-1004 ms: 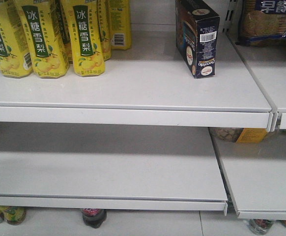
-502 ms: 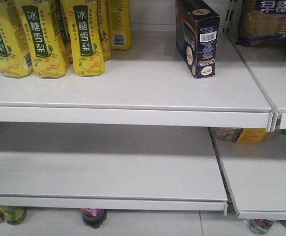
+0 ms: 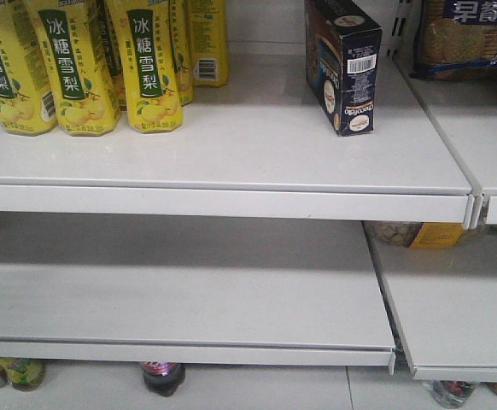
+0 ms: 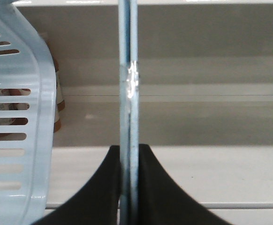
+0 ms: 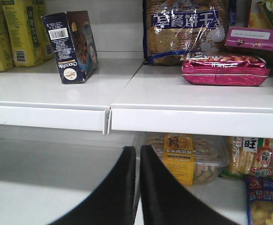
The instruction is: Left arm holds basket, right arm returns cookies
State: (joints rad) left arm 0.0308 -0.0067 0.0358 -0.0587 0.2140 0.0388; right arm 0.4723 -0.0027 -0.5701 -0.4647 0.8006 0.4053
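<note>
The dark navy cookie box [image 3: 344, 64] stands upright on the upper white shelf [image 3: 231, 162], right of the yellow bottles; it also shows in the right wrist view [image 5: 72, 45]. My left gripper [image 4: 128, 161] is shut on the thin light blue handle [image 4: 128, 75] of the basket, whose slotted wall [image 4: 14, 122] fills the left of that view. My right gripper [image 5: 137, 159] is shut and empty, low in front of the shelves, well apart from the cookie box. Neither arm shows in the front view.
Yellow pear-drink bottles [image 3: 78, 60] crowd the upper shelf's left. A blue biscuit pack [image 5: 185, 28], a pink snack bag [image 5: 225, 68] and a pink box [image 5: 254, 37] sit on the right shelf. A clear tub with yellow label [image 5: 179, 157] sits below.
</note>
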